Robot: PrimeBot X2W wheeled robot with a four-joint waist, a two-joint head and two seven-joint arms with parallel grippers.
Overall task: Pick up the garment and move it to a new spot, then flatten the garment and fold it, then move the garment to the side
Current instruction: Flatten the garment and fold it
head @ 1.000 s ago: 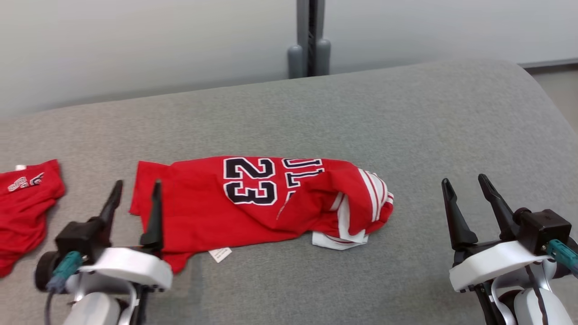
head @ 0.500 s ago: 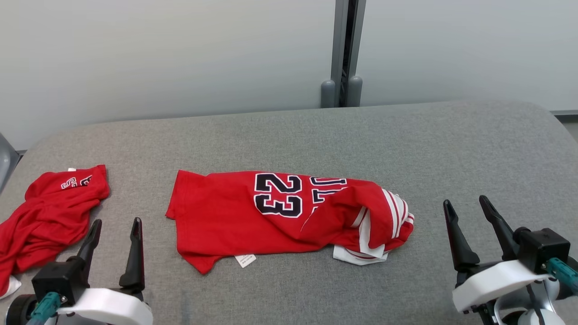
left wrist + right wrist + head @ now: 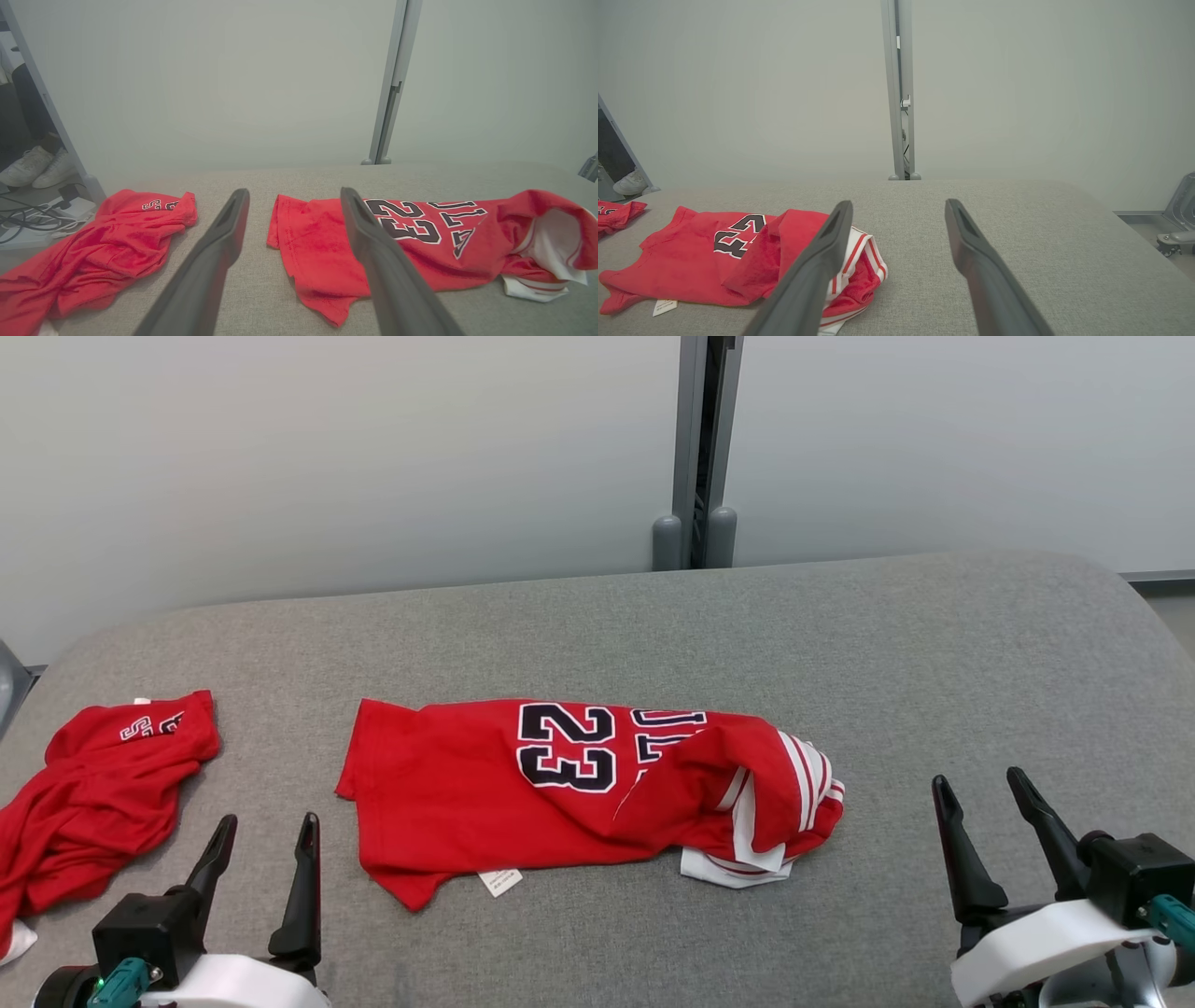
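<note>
- A crumpled red cloth (image 3: 93, 793) lies at the left end of the grey tabletop (image 3: 934, 644).
- The left gripper (image 3: 269, 821) hovers near the front edge, between cloth and jersey, its fingers (image 3: 301, 887) spread wide and holding nothing.
- The jersey (image 3: 448, 793) lies mid-tabletop with the number 23 up. Its left part is flat and its right end is bunched, showing white striped trim. A white label (image 3: 498, 882) pokes out at its near edge.
- The right gripper (image 3: 977, 777) hovers well right of the jersey, fingers (image 3: 962, 859) apart and empty.
</note>
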